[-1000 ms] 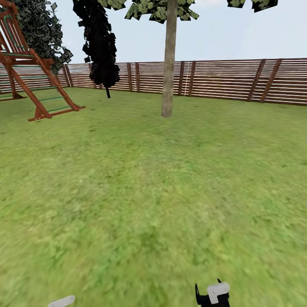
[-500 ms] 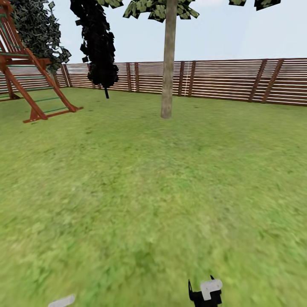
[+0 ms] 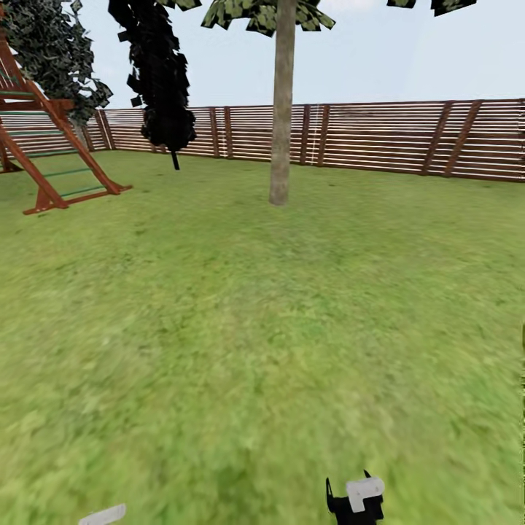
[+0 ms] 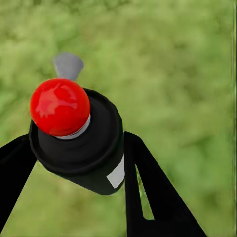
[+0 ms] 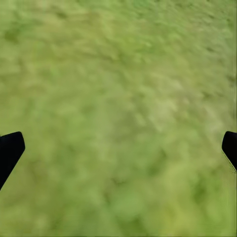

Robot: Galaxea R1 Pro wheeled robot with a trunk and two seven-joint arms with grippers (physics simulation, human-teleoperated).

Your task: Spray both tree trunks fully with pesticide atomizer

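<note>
— So, what does the pesticide atomizer (image 4: pixel 79 143) look like, and where is it?

— It is a squat black cylinder with a glossy red ball on top, a thin silver collar under the ball, a small grey nozzle jutting from behind it, and a pale label patch on its side. It sits between the two black fingers (image 4: pixel 148 197) of the left gripper (image 4: pixel 74 158), which press against it on both sides, above blurred green lawn (image 4: pixel 187 74).

— And the right gripper?

— Its finger tips (image 5: pixel 10 150) sit at opposite edges of the right wrist view, spread wide, with only grass between them. From the head camera, the right gripper (image 3: pixel 355 499) shows as a black and white shape low in the picture.

— What lies ahead?

— A tree trunk (image 3: pixel 281 124), straight, branchless, mottled grey-brown, stands on the lawn well away from the robot, with angular dark green leaves at its top. Behind it runs a brown slatted fence (image 3: pixel 408 138). To the left stand a black column-shaped conifer (image 3: pixel 157 73) and a red-brown wooden climbing frame (image 3: pixel 51 153).
</note>
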